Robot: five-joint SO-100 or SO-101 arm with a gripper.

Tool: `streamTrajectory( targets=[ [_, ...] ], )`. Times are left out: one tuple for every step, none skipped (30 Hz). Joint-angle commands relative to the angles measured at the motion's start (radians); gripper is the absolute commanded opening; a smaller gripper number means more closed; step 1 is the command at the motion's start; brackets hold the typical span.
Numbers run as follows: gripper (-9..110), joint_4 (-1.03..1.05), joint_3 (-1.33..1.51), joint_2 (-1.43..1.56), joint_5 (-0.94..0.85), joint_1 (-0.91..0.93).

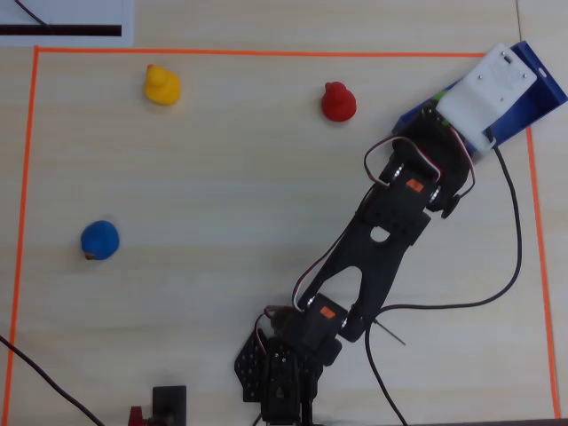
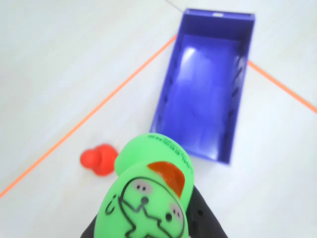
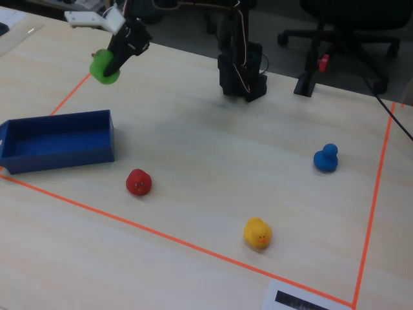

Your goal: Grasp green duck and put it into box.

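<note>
My gripper (image 3: 108,63) is shut on the green duck (image 3: 103,67) and holds it in the air, above the table and a little behind the box's right end in the fixed view. In the wrist view the green duck (image 2: 148,198) fills the bottom centre, its red-orange beak up, with a dark finger (image 2: 202,219) beside it. The box (image 2: 205,91), a dark blue open tray, lies empty on the table ahead of the duck. In the overhead view the white wrist mount (image 1: 486,93) covers the gripper and part of the box (image 1: 546,87); only a sliver of green duck (image 1: 437,95) shows.
A red duck (image 3: 138,182) sits near the box's right end in the fixed view and shows in the wrist view (image 2: 98,159). A yellow duck (image 3: 257,233) and a blue duck (image 3: 326,159) sit further right. Orange tape (image 3: 193,244) marks the work area. The arm base (image 3: 240,71) is at the back.
</note>
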Motion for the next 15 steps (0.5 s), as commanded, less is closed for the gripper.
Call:
streamTrajectory(
  targets=[
    [0,-0.041,-0.239,-0.173,0.012,-0.009],
    [0,-0.043,-0.287,-0.219,0.014,-0.011],
    [0,-0.051,-0.324,-0.258,0.014,-0.011],
    [0,-0.06,-0.357,-0.298,0.014,-0.011],
    [0,-0.067,-0.388,-0.333,0.014,-0.009],
    [0,-0.08,-0.413,-0.365,0.014,-0.005],
    [0,-0.091,-0.433,-0.396,0.009,0.002],
    [0,-0.101,-0.449,-0.423,0.006,0.009],
    [0,-0.11,-0.465,-0.451,0.005,0.017],
    [0,-0.121,-0.479,-0.477,0.002,0.026],
    [0,-0.135,-0.483,-0.503,-0.005,0.035],
    [0,-0.155,-0.485,-0.526,-0.012,0.044],
    [0,-0.178,-0.485,-0.551,-0.018,0.054],
    [0,-0.201,-0.485,-0.575,-0.026,0.064],
    [0,-0.224,-0.486,-0.601,-0.035,0.074]
  ],
)
